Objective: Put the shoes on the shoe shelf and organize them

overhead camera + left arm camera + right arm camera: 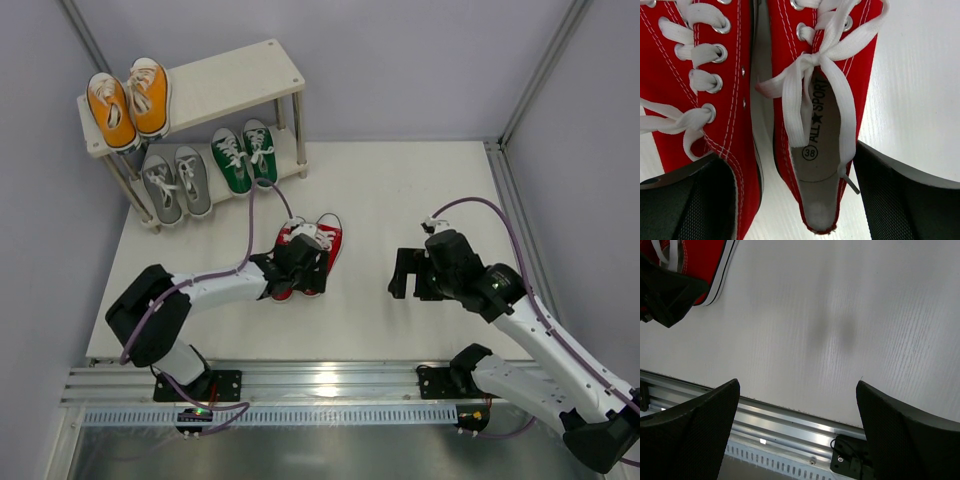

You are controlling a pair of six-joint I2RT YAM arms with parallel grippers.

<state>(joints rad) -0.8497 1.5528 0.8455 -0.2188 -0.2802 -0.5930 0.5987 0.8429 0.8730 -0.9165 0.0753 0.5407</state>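
The red pair of shoes [326, 238] is the only one not on the shoe shelf [235, 75]. It lies on the white desk [420, 190] in front of the rack, the two shoes side by side with their toe caps pointing away from the arm bases. The left gripper [786, 152] is over the heel end of this pair with its fingers spread. In the left wrist view one finger [685, 200] sits at the opening of the left-hand shoe and the other finger [910, 200] just outside the right-hand shoe, so the right-hand shoe's heel and the inner side of the left-hand shoe lie between them. Whether either pad touches the canvas cannot be told. The insole of the right-hand shoe shows the print "ALL SPORT" and a circled 38, with white laces trailing across the opening. On the rack, the orange pair [130, 100] stands at the left end of the upper board, and the rest of that board is bare. On the lower board the grey pair [178, 183] is on the left and the green pair [245, 155] beside it on the right. The right gripper [797, 384] hangs over bare desk to the right of the red pair, well apart from it, jaws wide apart and holding nothing. The aluminium rail [790, 422] at the near desk edge shows below it.
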